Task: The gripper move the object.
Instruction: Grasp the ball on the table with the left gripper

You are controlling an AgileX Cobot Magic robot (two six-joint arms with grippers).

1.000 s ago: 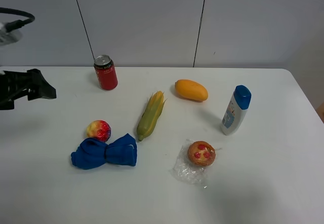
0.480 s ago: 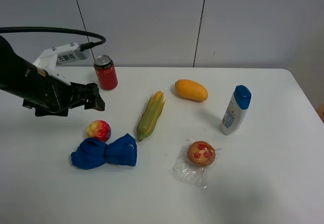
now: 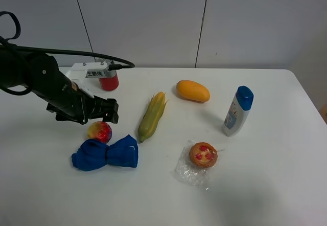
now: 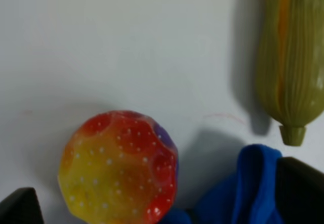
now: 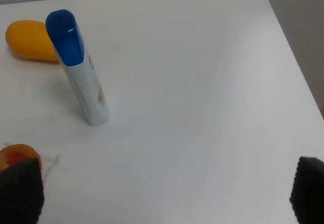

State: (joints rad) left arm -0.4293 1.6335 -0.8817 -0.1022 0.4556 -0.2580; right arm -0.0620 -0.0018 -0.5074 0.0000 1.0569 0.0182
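Observation:
The red, yellow and purple ball (image 3: 99, 132) lies on the white table (image 3: 255, 185), touching the far edge of a blue cloth (image 3: 106, 154). My left gripper (image 3: 106, 112) hovers just above and behind the ball, apart from it. In the left wrist view the ball (image 4: 119, 165) lies between the two black fingertips (image 4: 19, 206), which stand wide apart, so the left gripper (image 4: 159, 201) is open and empty. My right gripper (image 5: 164, 193) shows only in the right wrist view, open and empty over bare table.
A red can (image 3: 108, 81) stands behind the left arm. A corn cob (image 3: 152, 116) lies right of the ball. A mango (image 3: 193, 91), a white bottle with a blue cap (image 3: 237, 111) and a tart on plastic (image 3: 203, 155) lie further right.
My left arm has swung in from the left edge towards the right and forwards, and its gripper now hangs over the ball. Nothing on the table has moved.

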